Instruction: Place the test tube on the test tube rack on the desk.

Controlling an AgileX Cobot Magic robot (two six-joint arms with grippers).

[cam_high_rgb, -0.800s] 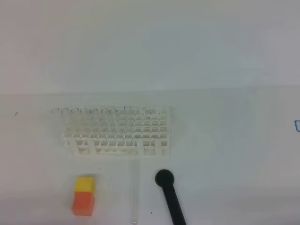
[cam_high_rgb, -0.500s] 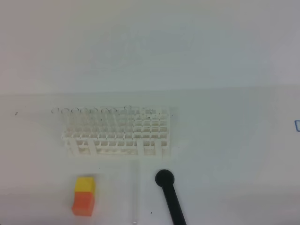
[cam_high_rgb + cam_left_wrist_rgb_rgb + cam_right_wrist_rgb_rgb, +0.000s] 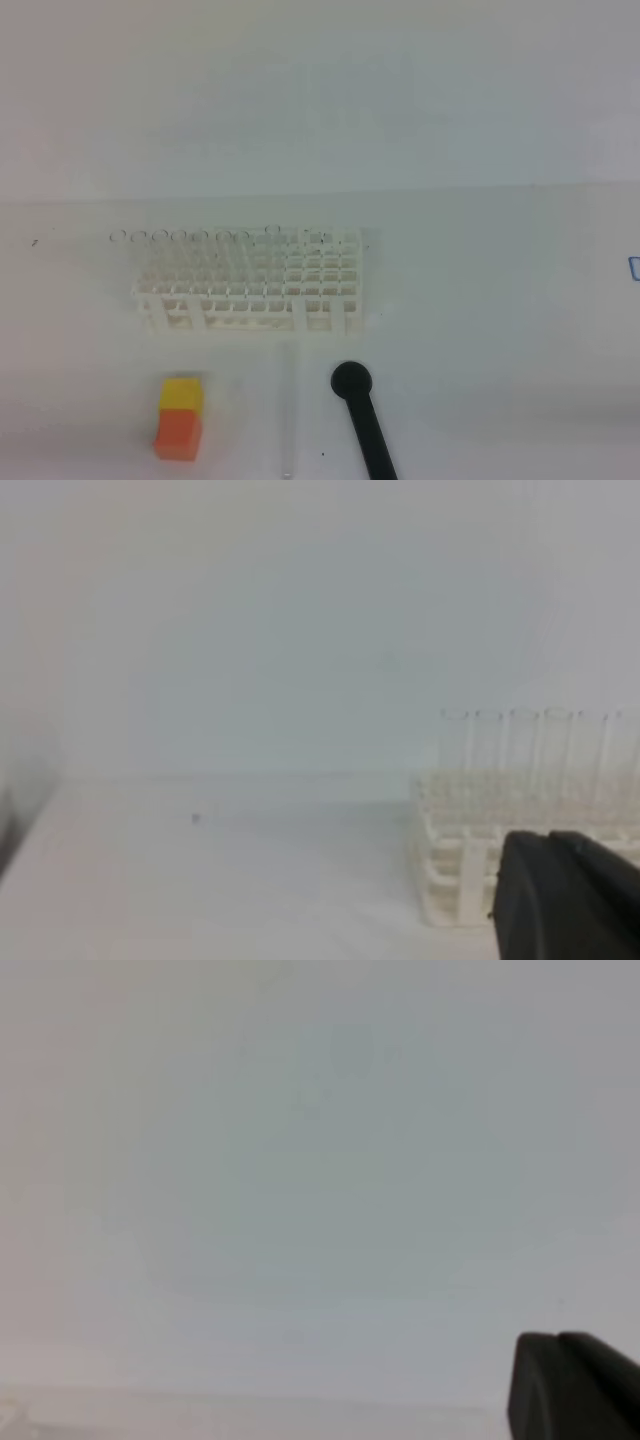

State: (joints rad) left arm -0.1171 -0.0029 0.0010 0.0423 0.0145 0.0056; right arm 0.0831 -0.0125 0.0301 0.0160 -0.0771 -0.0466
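Note:
The white lattice test tube rack (image 3: 250,285) stands on the white desk (image 3: 480,330) left of centre. Several clear test tubes stand upright in its back rows, rims showing along the top. One more clear test tube (image 3: 290,410) lies flat on the desk in front of the rack, pointing toward the near edge and barely visible. Neither gripper appears in the exterior high view. In the left wrist view a dark part of my left gripper (image 3: 560,890) sits at the bottom right, close to the rack (image 3: 450,865) with its standing tubes (image 3: 520,755). My right gripper (image 3: 570,1385) shows only as a dark corner against blank white.
A black rod with a round end (image 3: 362,415) lies just right of the loose tube. A yellow-and-orange block (image 3: 180,418) stands at the front left. A small blue mark (image 3: 634,267) sits at the desk's right edge.

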